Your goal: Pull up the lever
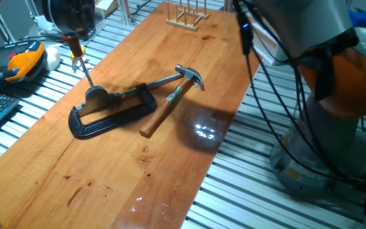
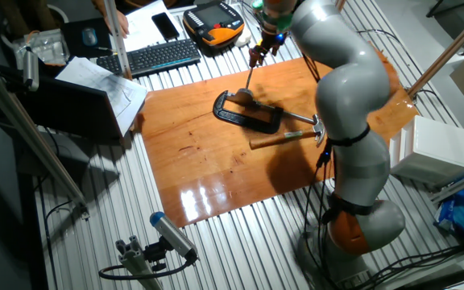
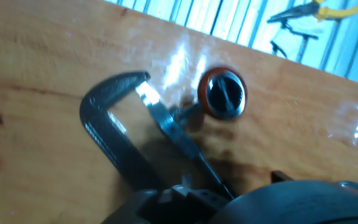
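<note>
The lever (image 1: 84, 69) is a thin silver rod that rises steeply from a rounded grey base (image 1: 96, 97) beside the black C-clamp. Its dark-red knob (image 1: 74, 43) is at the top. In the other fixed view the lever (image 2: 249, 76) leans up towards the hand. My gripper (image 1: 72, 27) hangs just above the knob; it is dark and blurred there, and small in the other fixed view (image 2: 262, 44). The hand view looks down on the knob (image 3: 222, 93) end-on, and no fingers show around it.
A black C-clamp (image 1: 107, 117) lies on the wooden table (image 1: 107, 184), with a wooden-handled hammer (image 1: 165, 105) across its right end. A wooden rack (image 1: 186, 16) stands at the far end. An orange teach pendant (image 1: 18, 60) and a keyboard (image 2: 159, 56) lie off the table.
</note>
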`<state>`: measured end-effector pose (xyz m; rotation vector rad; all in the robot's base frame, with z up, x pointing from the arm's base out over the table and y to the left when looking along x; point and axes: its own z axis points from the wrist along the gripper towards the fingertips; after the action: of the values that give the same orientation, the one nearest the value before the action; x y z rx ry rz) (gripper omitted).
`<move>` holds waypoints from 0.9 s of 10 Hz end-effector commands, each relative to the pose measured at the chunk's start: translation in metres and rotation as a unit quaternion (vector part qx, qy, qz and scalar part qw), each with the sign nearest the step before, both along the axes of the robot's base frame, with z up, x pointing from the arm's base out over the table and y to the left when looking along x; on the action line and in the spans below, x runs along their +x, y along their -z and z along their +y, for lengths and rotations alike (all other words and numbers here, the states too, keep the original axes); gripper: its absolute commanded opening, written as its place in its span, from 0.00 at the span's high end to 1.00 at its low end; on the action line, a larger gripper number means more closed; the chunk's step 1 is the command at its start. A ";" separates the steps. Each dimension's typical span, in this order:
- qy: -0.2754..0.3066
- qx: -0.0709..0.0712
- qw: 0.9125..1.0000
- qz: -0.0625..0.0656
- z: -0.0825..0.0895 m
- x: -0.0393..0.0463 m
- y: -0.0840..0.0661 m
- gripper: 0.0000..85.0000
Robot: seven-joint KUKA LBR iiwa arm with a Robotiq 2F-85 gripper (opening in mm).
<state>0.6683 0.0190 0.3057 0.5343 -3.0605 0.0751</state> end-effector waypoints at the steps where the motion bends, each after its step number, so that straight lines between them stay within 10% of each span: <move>1: -0.006 0.008 1.000 0.009 -0.005 -0.0053 -0.004 1.00; 6: -0.023 0.004 1.000 -0.009 -0.012 -0.0336 -0.011 1.00; 9: -0.041 0.008 0.999 -0.012 -0.013 -0.0339 -0.011 1.00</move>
<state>0.6345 0.0063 0.3164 0.6620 -3.0651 0.0579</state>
